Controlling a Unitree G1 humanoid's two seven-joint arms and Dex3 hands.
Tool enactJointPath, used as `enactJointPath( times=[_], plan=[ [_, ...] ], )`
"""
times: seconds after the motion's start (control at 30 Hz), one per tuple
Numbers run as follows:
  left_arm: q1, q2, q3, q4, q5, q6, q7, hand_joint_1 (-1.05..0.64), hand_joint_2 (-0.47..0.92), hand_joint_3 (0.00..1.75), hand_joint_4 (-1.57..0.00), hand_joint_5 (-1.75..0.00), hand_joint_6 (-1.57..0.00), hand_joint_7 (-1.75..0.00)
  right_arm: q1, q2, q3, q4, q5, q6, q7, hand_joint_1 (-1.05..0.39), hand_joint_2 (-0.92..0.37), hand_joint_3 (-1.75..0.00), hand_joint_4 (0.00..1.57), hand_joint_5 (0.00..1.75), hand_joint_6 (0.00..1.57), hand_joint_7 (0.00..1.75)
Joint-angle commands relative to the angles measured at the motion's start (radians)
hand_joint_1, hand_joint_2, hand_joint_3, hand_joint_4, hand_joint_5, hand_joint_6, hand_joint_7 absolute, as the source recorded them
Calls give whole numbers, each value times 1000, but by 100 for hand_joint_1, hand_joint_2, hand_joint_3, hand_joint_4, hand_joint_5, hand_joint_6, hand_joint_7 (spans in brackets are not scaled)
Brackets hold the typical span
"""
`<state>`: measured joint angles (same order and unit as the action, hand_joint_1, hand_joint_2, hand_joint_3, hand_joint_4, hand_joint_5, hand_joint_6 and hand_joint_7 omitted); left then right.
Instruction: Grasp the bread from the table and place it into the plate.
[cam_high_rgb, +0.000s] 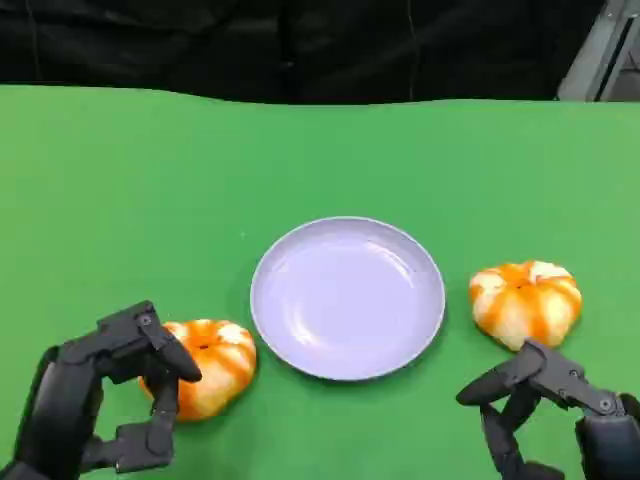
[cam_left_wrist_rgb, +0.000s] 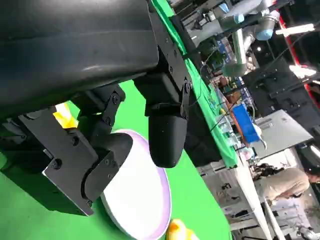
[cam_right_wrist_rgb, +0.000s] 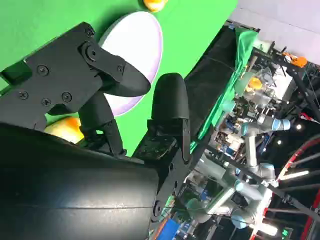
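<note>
While our left hand (cam_high_rgb: 110, 395) hovers beside the near bread (cam_high_rgb: 205, 365), right hand (cam_high_rgb: 545, 410) spread, empty, plate (cam_high_rgb: 347, 297) between.

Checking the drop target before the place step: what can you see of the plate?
The plate is round, pale lavender-white, smooth and glossy like plastic or glazed ceramic, with a shallow raised rim. It lies flat and upright on the green table, near the middle, and holds nothing. One orange-and-white bread lies close to its left edge, another bread to its right with a gap between. Neither robot hand touches it. The left wrist view shows its rim at a slant.
</note>
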<state>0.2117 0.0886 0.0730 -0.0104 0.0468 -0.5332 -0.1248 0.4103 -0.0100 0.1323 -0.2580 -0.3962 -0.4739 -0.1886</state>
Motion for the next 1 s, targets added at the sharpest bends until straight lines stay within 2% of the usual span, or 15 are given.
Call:
enactJointPath(
  times=[0.03, 0.53, 0.63, 0.67, 0.7, 0.77, 0.87, 0.93, 1.0],
  plan=[
    [-6, 14, 12, 9, -2, -19, 15, 8, 34, 144, -87, -164, -81, -143, 5, -3, -2, -7, 5, -10, -9, -14, -47, -110, 67, 167, 69, 121],
    [-16, 16, 14, 35, -10, -44, 8, 9, 33, 145, -86, -163, -80, -142, 3, -2, 0, -6, 2, -8, -9, -14, -47, -111, 68, 168, 69, 121],
    [-19, 17, 14, 41, -14, -52, 6, 3, 39, 132, -82, -144, -79, -119, 4, -1, 1, -8, 6, -6, -7, -14, -47, -111, 68, 167, 69, 121],
    [-20, 18, 14, 44, -16, -57, 4, 0, 44, 119, -80, -128, -78, -102, 4, -1, 2, -8, 6, -6, -7, -14, -47, -111, 68, 168, 69, 121],
    [-21, 19, 14, 47, -2, -62, 11, -1, 46, 114, -79, -122, -79, -93, 4, 0, 2, -7, 8, -7, -8, -14, -47, -111, 68, 168, 69, 121],
    [-19, 25, 16, 43, 36, -54, 26, -5, 53, 90, -70, -90, -76, -52, 2, 2, 3, -5, 4, -9, -11, -14, -47, -111, 67, 167, 69, 121],
    [-18, 46, 16, 33, 142, -30, 62, -16, 71, 46, -50, -63, -65, -11, 2, 4, 6, -3, -7, -8, -15, -15, -47, -112, 68, 166, 70, 121],
    [-21, 67, 14, 33, 228, -17, 93, -28, 82, 20, -37, -58, -55, -3, 2, 5, 9, -2, -9, -8, -17, -15, -47, -112, 68, 166, 70, 121],
    [-24, 91, 6, 25, 297, 16, 102, -38, 88, 9, -26, -55, -44, -1, 2, 7, 12, -3, -10, -5, -18, -14, -47, -112, 68, 165, 70, 121]
  ],
)
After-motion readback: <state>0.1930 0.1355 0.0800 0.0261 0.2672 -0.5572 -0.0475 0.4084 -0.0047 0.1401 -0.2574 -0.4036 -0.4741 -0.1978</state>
